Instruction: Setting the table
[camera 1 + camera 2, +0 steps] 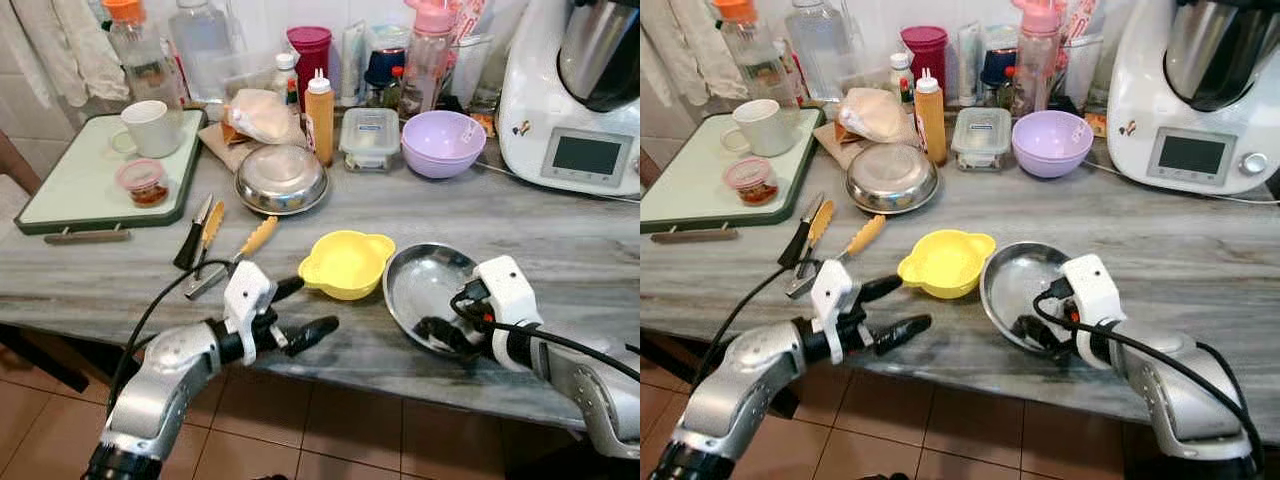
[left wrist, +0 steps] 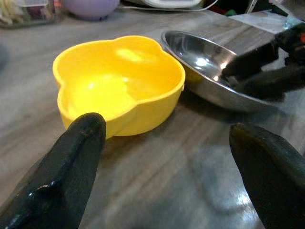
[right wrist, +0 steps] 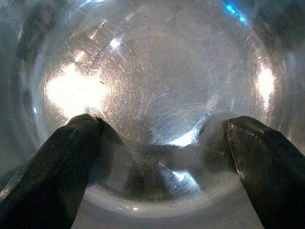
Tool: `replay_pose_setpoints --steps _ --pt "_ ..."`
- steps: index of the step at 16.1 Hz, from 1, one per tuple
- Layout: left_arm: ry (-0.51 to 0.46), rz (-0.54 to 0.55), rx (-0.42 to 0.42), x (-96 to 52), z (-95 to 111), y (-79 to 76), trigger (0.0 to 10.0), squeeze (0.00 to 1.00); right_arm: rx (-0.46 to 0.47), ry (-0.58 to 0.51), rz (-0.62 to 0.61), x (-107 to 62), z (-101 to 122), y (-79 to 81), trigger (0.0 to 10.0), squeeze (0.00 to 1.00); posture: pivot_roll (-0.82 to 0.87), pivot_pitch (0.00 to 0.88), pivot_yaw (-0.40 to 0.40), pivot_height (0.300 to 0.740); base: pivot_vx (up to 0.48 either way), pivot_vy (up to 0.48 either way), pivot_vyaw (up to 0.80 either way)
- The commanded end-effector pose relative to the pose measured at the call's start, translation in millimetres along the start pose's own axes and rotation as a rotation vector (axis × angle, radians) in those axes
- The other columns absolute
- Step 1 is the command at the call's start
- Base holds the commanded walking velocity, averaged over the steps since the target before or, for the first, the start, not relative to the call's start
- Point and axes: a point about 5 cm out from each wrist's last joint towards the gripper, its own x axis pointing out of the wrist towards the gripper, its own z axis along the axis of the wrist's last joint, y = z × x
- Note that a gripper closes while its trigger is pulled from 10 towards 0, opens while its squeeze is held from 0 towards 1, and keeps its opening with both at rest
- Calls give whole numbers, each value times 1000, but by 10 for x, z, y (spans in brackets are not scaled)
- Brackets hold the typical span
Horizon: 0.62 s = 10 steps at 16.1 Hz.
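The steel bowl (image 1: 425,290) sits near the front edge of the grey marbled surface (image 1: 560,240), its rim just beside the yellow flower-shaped bowl (image 1: 346,263) on its left. The right hand (image 1: 445,335) reaches into the steel bowl at its near rim; in the right wrist view its black fingers (image 3: 62,167) are spread apart over the shiny bottom, gripping nothing. The left hand (image 1: 300,312) hovers at the surface's front edge, just short of the yellow bowl, fingers parted and empty. Farther back stand an upturned steel bowl (image 1: 281,178), a lilac bowl (image 1: 443,142), a squeeze bottle (image 1: 319,117), tongs (image 1: 232,255), a green-rimmed tray (image 1: 75,185) carrying a white mug (image 1: 152,127), and a white kitchen machine (image 1: 570,95).
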Motion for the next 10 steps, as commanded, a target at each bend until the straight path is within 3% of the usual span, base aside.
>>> replay_pose_setpoints --steps 1,5,8,9,10 --pt "8 2 5 -4 -12 20 10000 0 34 58 28 15 -105 51 10000 0 -92 88 66 740 0 0 0" --pt "5 4 5 8 -35 21 10000 0 39 37 34 -9 -30 92 10000 0 -93 86 69 740 0 0 0" --pt "0 4 5 8 -34 -4 10000 0 38 -54 -33 -5 117 17 10000 0 -93 84 67 740 0 0 0" --pt "-3 4 5 20 -11 0 10000 0 19 -93 -62 -26 212 -19 10000 1000 -93 84 67 740 0 0 0" --pt "-3 3 6 20 -8 -4 10000 0 24 -118 -70 -44 277 -30 10000 1000 -93 83 68 740 0 0 0"
